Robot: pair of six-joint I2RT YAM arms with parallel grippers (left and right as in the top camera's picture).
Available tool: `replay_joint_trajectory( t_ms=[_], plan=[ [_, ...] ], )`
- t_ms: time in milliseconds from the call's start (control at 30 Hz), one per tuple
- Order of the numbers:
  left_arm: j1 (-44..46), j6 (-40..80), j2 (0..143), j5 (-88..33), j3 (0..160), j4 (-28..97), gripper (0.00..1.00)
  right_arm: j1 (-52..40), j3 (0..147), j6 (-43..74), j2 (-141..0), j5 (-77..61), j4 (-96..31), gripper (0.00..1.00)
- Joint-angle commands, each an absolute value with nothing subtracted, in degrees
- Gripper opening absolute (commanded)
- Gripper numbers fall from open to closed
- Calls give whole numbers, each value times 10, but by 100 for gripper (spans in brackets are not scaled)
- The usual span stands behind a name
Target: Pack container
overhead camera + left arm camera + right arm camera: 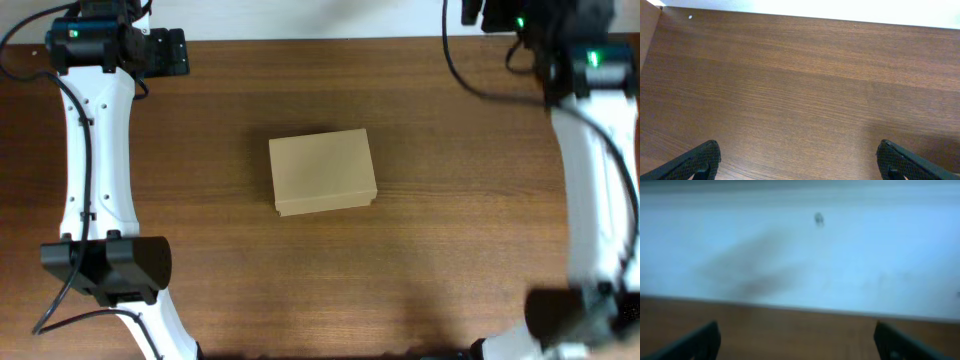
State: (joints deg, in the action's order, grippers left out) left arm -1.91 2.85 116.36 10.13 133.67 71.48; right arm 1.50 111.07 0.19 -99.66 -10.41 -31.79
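There is one container [322, 171], a plain tan cardboard box with its flap lid lying flat and shut, sitting alone near the middle of the brown wooden table [430, 250], turned slightly off square to the table's edges. Two arms are in view, one on each side, and neither touches the box. The left arm [95, 150] runs up the table's left side, and its dark head sits at about 10 o'clock from the container, well apart from it. The right arm [595, 170] runs up the right side, with its head at about 2 o'clock from the box, also well apart and partly cut off by the picture's top edge. In the left wrist view, the left gripper [797, 150] is spread wide with nothing between its two black fingers [700, 160], only bare wood grain below. The right wrist view is blurred. The right gripper [796, 332] also stands wide apart and empty, its fingers [700, 340] framing the table's far edge and a pale wall [840, 255] beyond. Nothing lies between either gripper and the box.
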Motion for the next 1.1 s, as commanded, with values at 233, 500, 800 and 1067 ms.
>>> replay_joint_trajectory(
  t_ms=[233, 500, 800, 1067],
  plan=[
    [-19, 28, 1160, 108, 1339, 716, 99, 4, 611, 5, -535, -115, -165, 99],
    [-19, 28, 1160, 108, 1339, 716, 100, 4, 408, 5, -251, -105, -172, 99],
    [-19, 28, 1160, 108, 1339, 716, 100, 4, 240, 5, -17, -149, -184, 99],
    [-19, 28, 1160, 108, 1339, 716, 99, 4, 151, 5, -2, -148, -93, 99]
  ],
)
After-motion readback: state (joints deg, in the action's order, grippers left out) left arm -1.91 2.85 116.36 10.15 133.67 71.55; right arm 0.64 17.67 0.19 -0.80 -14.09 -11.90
